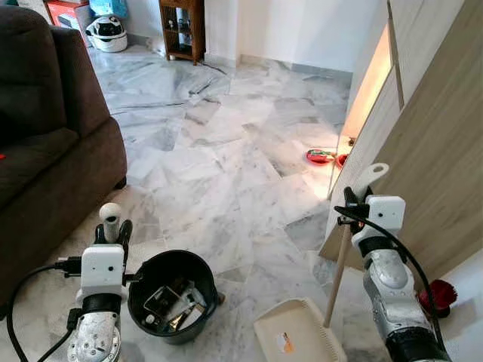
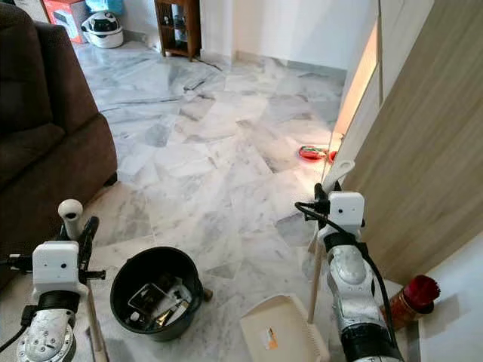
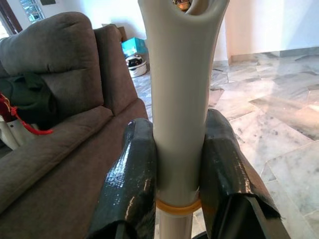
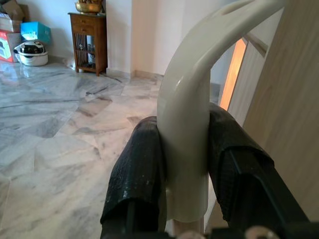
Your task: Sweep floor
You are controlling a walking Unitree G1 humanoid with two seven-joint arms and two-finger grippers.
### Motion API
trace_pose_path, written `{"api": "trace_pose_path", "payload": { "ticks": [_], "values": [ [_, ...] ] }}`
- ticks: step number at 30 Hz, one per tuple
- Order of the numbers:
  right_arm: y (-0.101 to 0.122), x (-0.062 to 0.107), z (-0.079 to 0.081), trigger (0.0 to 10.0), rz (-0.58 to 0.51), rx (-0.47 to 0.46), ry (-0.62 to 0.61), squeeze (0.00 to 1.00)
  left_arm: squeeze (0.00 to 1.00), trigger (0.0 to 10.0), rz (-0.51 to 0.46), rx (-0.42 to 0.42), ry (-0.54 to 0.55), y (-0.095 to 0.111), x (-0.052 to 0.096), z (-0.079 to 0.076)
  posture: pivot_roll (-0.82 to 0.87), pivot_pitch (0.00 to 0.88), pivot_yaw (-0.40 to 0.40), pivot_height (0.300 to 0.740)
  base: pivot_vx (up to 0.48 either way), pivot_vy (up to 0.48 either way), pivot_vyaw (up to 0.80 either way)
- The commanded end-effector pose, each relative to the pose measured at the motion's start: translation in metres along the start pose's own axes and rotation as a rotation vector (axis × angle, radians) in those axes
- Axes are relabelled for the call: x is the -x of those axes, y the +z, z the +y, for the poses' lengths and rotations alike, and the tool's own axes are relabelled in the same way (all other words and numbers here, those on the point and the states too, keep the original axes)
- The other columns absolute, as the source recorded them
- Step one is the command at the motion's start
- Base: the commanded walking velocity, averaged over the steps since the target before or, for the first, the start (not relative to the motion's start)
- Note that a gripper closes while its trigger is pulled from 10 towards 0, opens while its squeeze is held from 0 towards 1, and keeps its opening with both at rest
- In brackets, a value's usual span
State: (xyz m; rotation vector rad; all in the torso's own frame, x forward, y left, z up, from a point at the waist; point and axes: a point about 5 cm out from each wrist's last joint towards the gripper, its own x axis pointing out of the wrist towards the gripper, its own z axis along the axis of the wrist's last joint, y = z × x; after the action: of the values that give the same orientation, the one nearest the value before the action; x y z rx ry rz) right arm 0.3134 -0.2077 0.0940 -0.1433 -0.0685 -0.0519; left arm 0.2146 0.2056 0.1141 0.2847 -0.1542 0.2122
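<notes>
The broom handle is clamped in the left tool, the dustpan handle in the right tool (pan on floor); sweeping seems barely begun.

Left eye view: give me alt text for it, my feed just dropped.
Each gripper holds a cream plastic handle upright: the left gripper a broom handle, the right gripper the long wooden-shafted handle of a cream plastic dustpan resting on the white marble floor. Between them stands a round black bin holding scraps; a brown fabric sofa lies left.
</notes>
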Motion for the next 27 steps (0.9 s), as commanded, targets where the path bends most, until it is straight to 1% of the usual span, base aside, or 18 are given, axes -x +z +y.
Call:
{"api": "trace_pose_path", "payload": {
  "ticks": [1, 4, 12, 20, 27],
  "values": [
    [0.0117, -0.003, -0.0004, 10.0, -0.051, -0.002, 0.004, 0.0, 0.0, 10.0, -0.039, 0.001, 0.002, 0.0084, -0.0042, -0.0006, 0.03, 0.06, -0.054, 0.74, 0.0, 0.0, 0.0],
    [0.0136, -0.0029, 0.0008, 10.0, -0.062, -0.018, 0.009, 0.0, 0.0, 10.0, -0.047, -0.004, 0.004, 0.0097, -0.007, -0.0009, 0.03, 0.063, -0.054, 0.74, 0.0, 0.0, 0.0],
    [0.0157, -0.0048, 0.0009, 10.0, -0.068, -0.017, 0.012, 0.0, 0.0, 10.0, -0.045, -0.007, 0.006, 0.0106, -0.0042, -0.0013, 0.04, 0.068, -0.061, 0.74, 0.0, 0.0, 0.0],
    [0.0184, -0.0056, 0.0015, 10.0, -0.081, -0.021, 0.015, 0.0, 0.0, 10.0, -0.053, -0.003, 0.003, 0.0115, -0.0072, -0.0037, 0.04, 0.061, -0.06, 0.74, -0.244, 0.0, 0.0],
    [0.0185, -0.0047, 0.0025, 10.0, -0.084, -0.017, 0.02, 0.0, 0.0, 10.0, -0.057, -0.008, -0.017, 0.0115, -0.0079, -0.0055, 0.03, 0.044, -0.053, 0.74, -0.329, 0.0, 0.0]
  ]
}}
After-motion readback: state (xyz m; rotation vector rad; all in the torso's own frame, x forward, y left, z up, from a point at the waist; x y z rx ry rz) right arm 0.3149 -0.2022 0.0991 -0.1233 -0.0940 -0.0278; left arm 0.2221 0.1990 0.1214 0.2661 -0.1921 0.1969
